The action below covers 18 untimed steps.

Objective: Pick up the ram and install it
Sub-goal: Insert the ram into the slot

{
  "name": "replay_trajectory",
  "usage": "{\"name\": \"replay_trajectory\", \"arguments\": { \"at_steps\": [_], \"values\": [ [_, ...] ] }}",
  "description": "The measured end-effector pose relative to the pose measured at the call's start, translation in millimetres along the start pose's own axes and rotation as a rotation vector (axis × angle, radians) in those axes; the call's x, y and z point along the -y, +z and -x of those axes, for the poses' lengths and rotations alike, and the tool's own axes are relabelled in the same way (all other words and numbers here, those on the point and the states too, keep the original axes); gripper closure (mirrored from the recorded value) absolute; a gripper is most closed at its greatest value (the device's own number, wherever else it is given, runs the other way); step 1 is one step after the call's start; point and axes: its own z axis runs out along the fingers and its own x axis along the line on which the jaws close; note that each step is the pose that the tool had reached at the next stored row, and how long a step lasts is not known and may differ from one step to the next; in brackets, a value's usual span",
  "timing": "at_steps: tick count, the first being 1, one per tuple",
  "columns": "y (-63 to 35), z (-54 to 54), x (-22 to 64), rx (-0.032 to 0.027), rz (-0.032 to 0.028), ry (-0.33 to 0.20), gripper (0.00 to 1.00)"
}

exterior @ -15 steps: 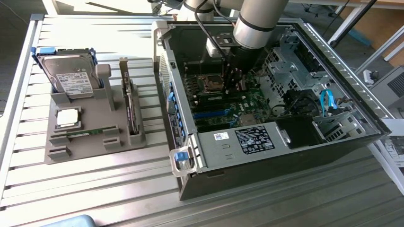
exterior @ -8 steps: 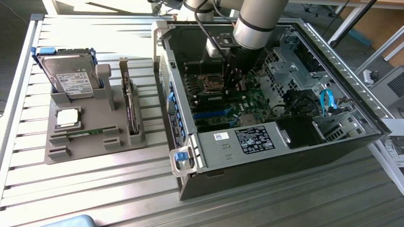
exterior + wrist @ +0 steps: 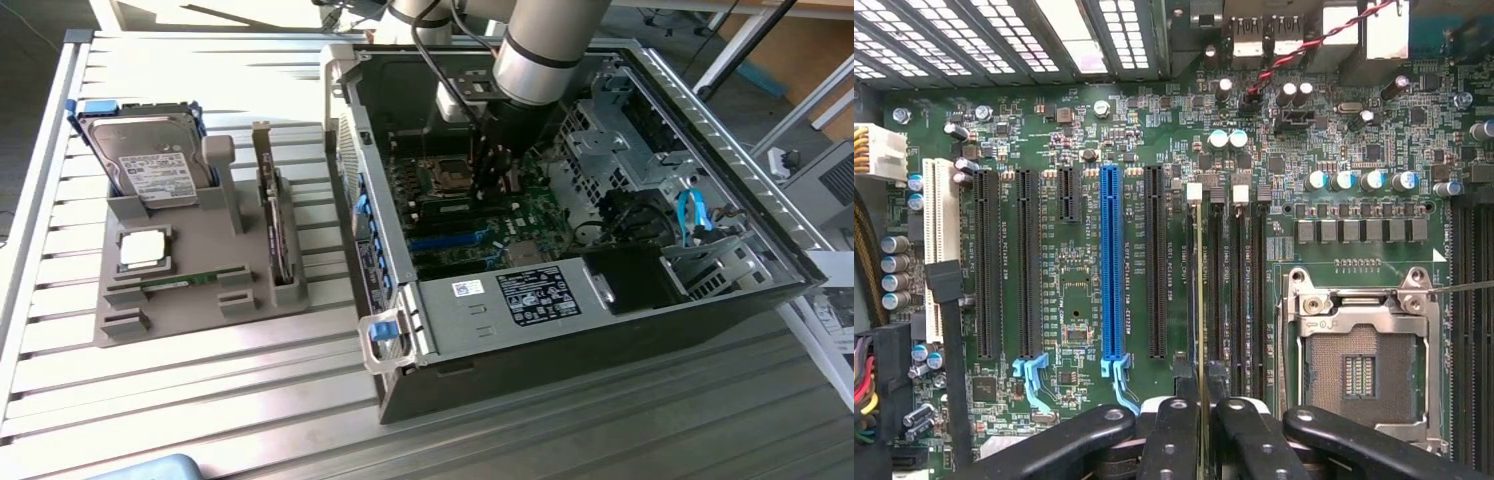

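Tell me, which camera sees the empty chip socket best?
The wrist view. The socket faces that camera, so its metal frame and bare middle are easy to see. In the exterior view the socket is small, dark and seen at a slant.

Hard drive (image 3: pixel 150 160) beside computer case (image 3: pixel 461 315)

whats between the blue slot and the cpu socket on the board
Wrist view: a long black slot, then the memory slots, with the ram edge-on in the claw over them.
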Motion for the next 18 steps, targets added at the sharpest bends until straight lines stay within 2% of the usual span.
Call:
{"name": "replay_trajectory", "arguments": {
  "at_steps": [9,10,18],
  "values": [
    [0.0,0.0,0.1,0.0002,-0.0002,0.0,0.85],
    [0.0,0.0,0.1,0.0001,-0.0001,0.0,0.79],
    [-1.9,0.1,2.1,-0.0001,-0.0001,0.0,0.79]
  ]
}}
